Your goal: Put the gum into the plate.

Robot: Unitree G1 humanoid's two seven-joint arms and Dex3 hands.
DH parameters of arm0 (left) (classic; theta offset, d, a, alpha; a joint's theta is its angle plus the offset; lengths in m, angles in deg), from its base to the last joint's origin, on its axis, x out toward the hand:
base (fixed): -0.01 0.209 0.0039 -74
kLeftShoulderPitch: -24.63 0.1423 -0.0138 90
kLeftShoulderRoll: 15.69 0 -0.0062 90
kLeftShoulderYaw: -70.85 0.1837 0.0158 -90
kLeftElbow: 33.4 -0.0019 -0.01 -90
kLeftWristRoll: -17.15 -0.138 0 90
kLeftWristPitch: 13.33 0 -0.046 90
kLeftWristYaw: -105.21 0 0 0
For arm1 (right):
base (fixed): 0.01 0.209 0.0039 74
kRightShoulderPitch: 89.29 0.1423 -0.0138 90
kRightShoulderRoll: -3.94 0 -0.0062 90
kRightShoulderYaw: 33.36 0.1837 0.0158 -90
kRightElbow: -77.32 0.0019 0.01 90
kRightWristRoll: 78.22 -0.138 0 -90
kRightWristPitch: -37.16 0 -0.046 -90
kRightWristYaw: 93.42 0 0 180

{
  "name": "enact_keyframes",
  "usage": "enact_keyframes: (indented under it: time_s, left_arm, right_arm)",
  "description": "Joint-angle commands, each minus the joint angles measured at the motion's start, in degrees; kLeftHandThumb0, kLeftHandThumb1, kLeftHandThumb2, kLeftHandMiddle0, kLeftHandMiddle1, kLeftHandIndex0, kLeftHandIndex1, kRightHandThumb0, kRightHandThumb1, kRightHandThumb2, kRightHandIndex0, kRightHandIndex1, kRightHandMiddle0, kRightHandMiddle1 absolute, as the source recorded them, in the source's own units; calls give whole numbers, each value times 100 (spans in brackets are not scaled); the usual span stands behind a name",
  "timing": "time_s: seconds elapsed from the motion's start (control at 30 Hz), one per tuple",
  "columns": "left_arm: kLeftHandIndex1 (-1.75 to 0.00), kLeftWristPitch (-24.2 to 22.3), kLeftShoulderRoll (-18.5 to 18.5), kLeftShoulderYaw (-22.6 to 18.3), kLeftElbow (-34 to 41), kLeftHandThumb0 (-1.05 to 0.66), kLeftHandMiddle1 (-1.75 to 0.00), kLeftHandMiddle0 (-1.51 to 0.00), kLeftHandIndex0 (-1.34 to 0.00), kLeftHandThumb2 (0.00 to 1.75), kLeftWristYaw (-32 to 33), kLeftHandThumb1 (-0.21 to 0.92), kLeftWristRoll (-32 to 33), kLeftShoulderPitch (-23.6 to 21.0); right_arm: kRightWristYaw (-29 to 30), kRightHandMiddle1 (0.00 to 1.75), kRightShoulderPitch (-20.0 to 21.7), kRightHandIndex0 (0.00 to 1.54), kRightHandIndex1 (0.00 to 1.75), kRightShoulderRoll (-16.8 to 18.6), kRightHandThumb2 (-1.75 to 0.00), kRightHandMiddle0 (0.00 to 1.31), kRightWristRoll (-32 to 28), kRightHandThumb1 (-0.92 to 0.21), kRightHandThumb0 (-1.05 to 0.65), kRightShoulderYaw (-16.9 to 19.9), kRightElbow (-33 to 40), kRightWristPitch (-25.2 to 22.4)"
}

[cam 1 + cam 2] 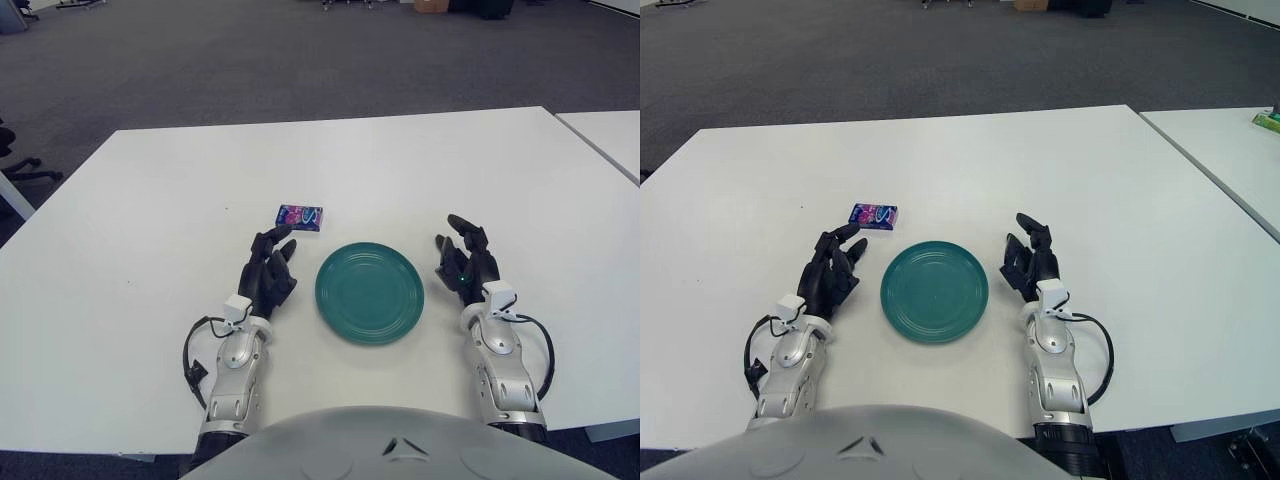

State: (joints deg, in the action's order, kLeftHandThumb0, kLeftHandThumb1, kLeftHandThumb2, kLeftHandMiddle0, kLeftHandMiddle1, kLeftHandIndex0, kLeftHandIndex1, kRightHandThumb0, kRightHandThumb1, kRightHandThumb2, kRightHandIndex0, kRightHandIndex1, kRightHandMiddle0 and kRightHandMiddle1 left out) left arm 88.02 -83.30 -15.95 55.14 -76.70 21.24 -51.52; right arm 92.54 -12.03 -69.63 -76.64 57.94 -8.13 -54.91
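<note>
We're looking down at a white table [150, 250] w/ a teal plate [370, 292] sitting near the front edge, roughly centred btwn our two hands. The gum pack [299, 217], a small dark blue packet w/ pink and blue print, lies flat on the table just beyond the plate's far-left rim, apart from it and not in it. Our left hand [268, 270] shows just left of the plate, palm down, black fingers [280, 240] loosely extended and pointing fwd toward the gum; fingertips sit at the packet's near edge in view, w/ no strip of bare table showing btwn them. The hand is relaxed and holds nothing. Our right hand [1032, 258] shows just right of the plate, fingers spread and slightly raised, also empty, w/ a small green light visible on its wrist side. The gum is well apart from that hand, w/ the plate lying btwn them. A second white table [1230, 160] stands to the right, separated by a narrow gap, and grey carpet [250, 60] fills the floor beyond.
</note>
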Motion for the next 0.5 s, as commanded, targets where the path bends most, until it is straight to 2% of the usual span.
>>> enact_keyframes:
  time_s: [0.0,0.23,0.3,0.47]
  left_arm:
    - [-106,-208,12,-89,258,-93,-39,-39,-19,95,121,92,27,-575]
    - [-105,-350,-13,-132,408,-90,-38,-39,-17,90,325,92,-172,-1201]
    - [-102,-398,-115,-123,452,-88,-38,-38,-11,87,386,92,-359,-1564]
    - [-96,14,-678,-178,-324,-85,-32,-34,-2,83,293,92,-873,-2284]
  right_arm:
    - [-24,72,-166,54,7,31,-86,0,-1,-92,-69,-1,-228,-344]
    - [-21,75,-132,56,9,36,-84,0,-25,-92,-67,21,-277,-355]
    - [-4,75,-108,56,9,52,-84,0,-26,-92,-66,25,-305,-370]
    - [16,76,-71,58,11,81,-83,0,-5,-92,-66,16,-392,-314]
